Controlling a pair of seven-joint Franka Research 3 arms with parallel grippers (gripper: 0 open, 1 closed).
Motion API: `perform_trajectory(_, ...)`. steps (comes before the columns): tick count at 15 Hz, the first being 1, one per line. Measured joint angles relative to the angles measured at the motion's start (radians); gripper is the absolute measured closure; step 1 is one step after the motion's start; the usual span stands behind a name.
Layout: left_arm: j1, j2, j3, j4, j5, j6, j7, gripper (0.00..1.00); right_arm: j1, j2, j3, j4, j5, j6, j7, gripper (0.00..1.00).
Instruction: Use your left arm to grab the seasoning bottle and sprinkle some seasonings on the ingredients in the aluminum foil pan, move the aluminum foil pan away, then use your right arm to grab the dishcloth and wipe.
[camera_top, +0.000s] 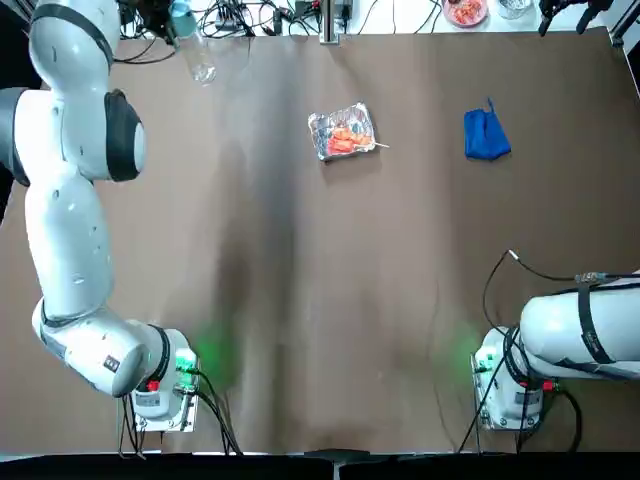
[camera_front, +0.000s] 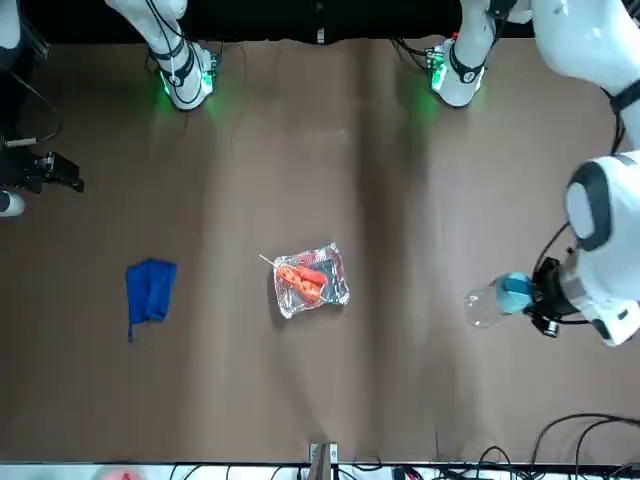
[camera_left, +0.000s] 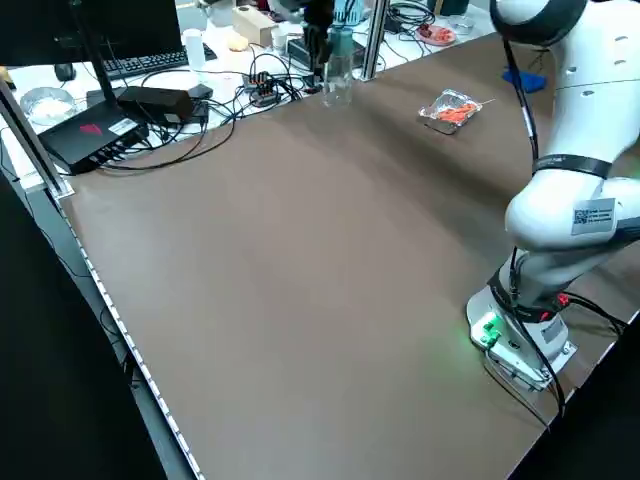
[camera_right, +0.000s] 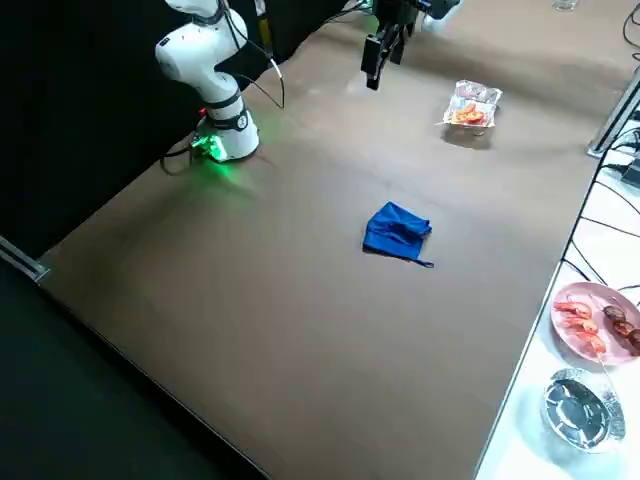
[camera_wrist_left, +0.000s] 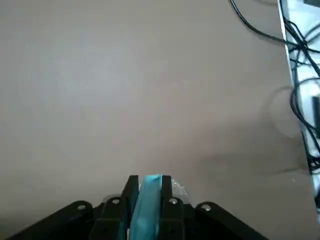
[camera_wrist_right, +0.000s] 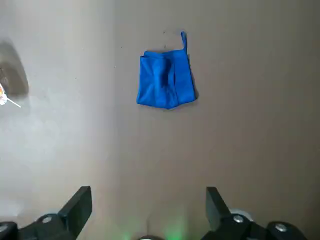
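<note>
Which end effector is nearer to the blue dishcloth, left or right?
Right. The right end effector hovers open, near the dishcloth; the left is far across the table, beyond the foil pan, holding the seasoning bottle.

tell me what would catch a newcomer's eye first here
Probably the bright blue dishcloth, lying alone on the brown table's far right. Next, the foil pan of red-orange chunks near the far middle, then the blue-capped bottle held in the left arm's jaws at the far left.
</note>
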Motion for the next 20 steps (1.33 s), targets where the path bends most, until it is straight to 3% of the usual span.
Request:
perform_trajectory(5, 0.156, 0.066, -0.080, -0.007, -0.058, 0.006, 0.090, 0.78, 0.000, 0.000, 0.000, 0.000, 0.000, 0.000, 0.000, 0.00)
perform_trajectory(10, 0.142, 0.168, -0.094, -0.008, -0.060, 0.080, 0.042, 0.78, 0.000, 0.000, 0.000, 0.000, 0.000, 0.000, 0.000, 0.00)
perform_trajectory(14, 0.143, 0.180, -0.094, -0.028, -0.060, 0.127, 0.019, 0.78, 0.000, 0.000, 0.000, 0.000, 0.000, 0.000, 0.000, 0.00)
perform_trajectory(20, 0.124, 0.188, -0.099, -0.120, -0.060, 0.264, 0.012, 0.78, 0.000, 0.000, -0.001, 0.000, 0.000, 0.000, 0.000, 0.00)
